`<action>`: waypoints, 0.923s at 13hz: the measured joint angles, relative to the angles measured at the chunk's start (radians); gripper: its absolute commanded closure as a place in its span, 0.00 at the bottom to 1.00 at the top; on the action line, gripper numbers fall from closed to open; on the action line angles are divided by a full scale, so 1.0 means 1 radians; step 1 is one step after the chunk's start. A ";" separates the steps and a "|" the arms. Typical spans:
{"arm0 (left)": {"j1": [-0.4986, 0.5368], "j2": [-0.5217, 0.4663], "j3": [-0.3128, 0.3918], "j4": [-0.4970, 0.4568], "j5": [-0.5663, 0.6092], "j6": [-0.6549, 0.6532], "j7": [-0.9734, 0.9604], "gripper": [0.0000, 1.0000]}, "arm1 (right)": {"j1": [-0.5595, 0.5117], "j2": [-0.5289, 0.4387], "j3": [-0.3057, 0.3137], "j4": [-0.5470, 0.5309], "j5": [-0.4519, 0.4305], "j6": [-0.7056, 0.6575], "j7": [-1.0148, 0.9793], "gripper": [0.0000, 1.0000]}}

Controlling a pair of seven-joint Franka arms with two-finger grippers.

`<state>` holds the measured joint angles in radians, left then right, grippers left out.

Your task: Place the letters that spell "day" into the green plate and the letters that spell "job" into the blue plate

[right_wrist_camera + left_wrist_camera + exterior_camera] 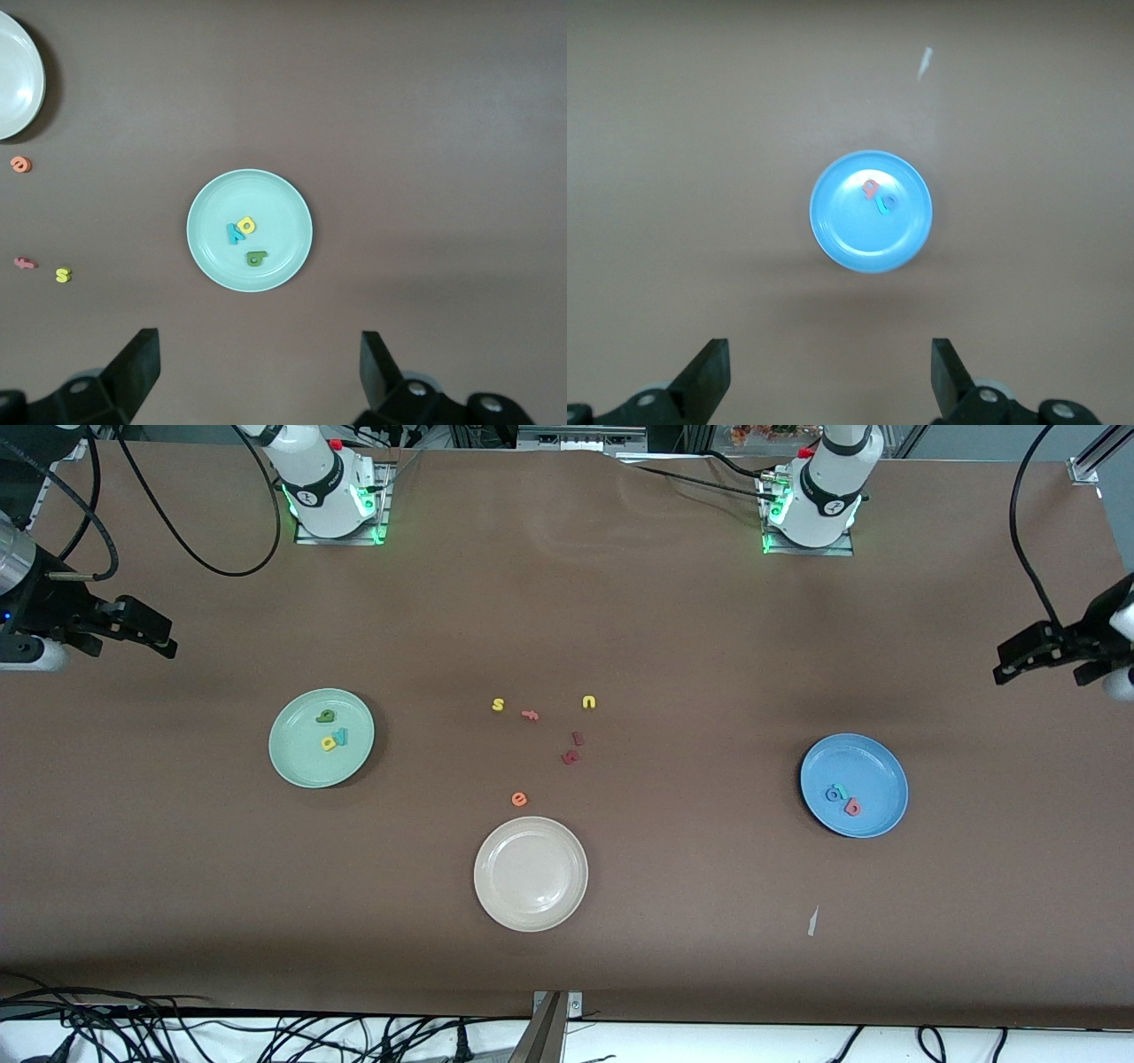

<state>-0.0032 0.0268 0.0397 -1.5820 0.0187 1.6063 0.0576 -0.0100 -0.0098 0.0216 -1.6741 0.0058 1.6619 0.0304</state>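
The green plate (297, 762) lies toward the right arm's end of the table. In it rest the green "d" (325, 716), yellow "a" (329, 742) and teal "y" (341, 736). The blue plate (873, 766) lies toward the left arm's end and holds the blue "o" (834, 794), teal "j" (842, 790) and salmon "b" (852, 808). My right gripper (164, 638) hangs open and empty over bare table by its end. My left gripper (1005, 660) hangs open and empty over its own end. Each wrist view looks down on its plate from high up, the green plate (275, 208) and the blue plate (850, 239).
A cream-white plate (531, 873) sits mid-table, nearer the front camera. Loose letters lie farther from the camera than it: orange "e" (519, 799), yellow "s" (498, 704), salmon "f" (530, 714), yellow "u" (589, 702), two dark red ones (573, 748). A white scrap (812, 921) lies near the blue plate.
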 measured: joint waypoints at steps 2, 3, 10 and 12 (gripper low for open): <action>0.004 -0.015 -0.048 -0.008 0.000 -0.025 -0.002 0.00 | 0.002 0.000 0.000 0.000 0.000 -0.001 0.000 0.00; 0.006 -0.016 -0.067 -0.008 0.000 -0.025 -0.006 0.00 | 0.004 0.000 0.000 0.000 0.000 -0.001 0.000 0.00; 0.028 -0.017 -0.089 0.025 0.000 -0.101 -0.008 0.00 | 0.010 0.000 0.000 0.000 0.000 -0.002 0.000 0.00; 0.030 -0.012 -0.089 0.025 0.000 -0.102 -0.008 0.00 | 0.011 0.000 0.000 0.000 0.000 -0.002 0.000 0.00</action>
<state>0.0271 0.0145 -0.0497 -1.5573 0.0187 1.5044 0.0492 0.0005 -0.0098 0.0214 -1.6742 0.0058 1.6603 0.0303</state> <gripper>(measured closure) 0.000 0.000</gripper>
